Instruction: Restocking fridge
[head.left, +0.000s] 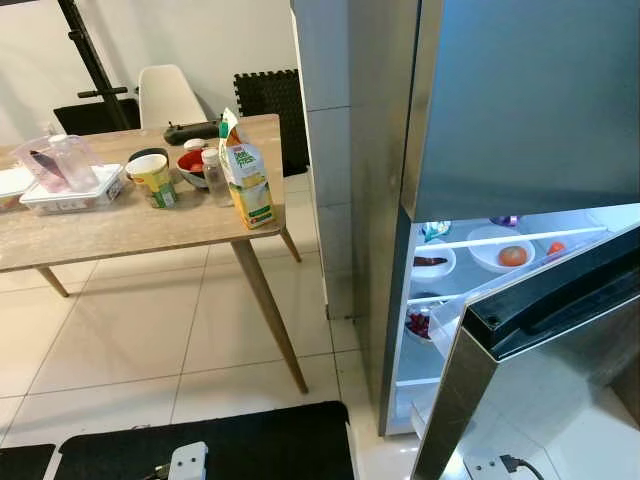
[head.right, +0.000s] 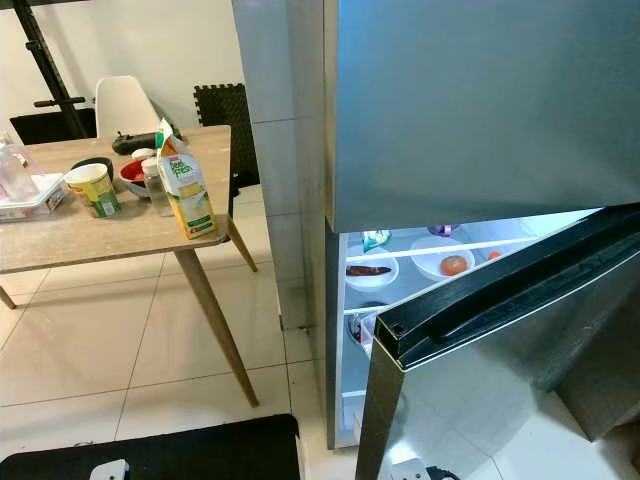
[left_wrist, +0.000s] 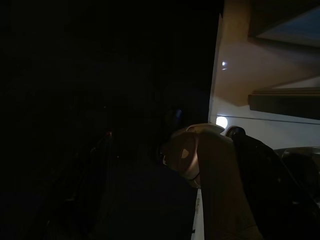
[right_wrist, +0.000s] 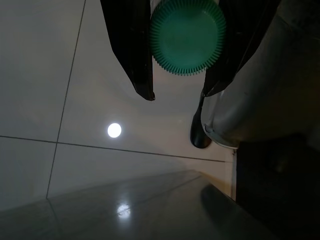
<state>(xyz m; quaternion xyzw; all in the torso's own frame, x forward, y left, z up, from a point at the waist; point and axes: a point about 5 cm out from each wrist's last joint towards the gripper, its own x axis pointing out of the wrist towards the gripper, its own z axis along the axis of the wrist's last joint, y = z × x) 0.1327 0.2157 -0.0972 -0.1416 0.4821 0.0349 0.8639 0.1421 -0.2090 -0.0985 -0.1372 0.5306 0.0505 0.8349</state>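
The steel fridge (head.left: 480, 100) stands to my right with its lower door (head.left: 540, 330) swung open and the inside lit. On its shelves sit a white bowl with an orange fruit (head.left: 503, 252), a bowl holding something dark (head.left: 432, 263) and red items (head.left: 418, 322) lower down. The wooden table (head.left: 120, 228) to my left carries a juice carton (head.left: 247, 178), a yellow cup (head.left: 155, 180), a red bowl (head.left: 190, 163) and a clear jar (head.left: 213, 176). My right gripper (right_wrist: 179, 75) hangs over the tiled floor, shut on a container with a green ribbed lid (right_wrist: 187, 37). The left wrist view is very dark.
A clear tray with a pink jug (head.left: 62, 175) sits at the table's left end. A white chair (head.left: 165, 95) and black foam mats (head.left: 270, 100) stand behind the table. A black mat (head.left: 220, 445) lies at my feet. Pale tiled floor lies between the table and the fridge.
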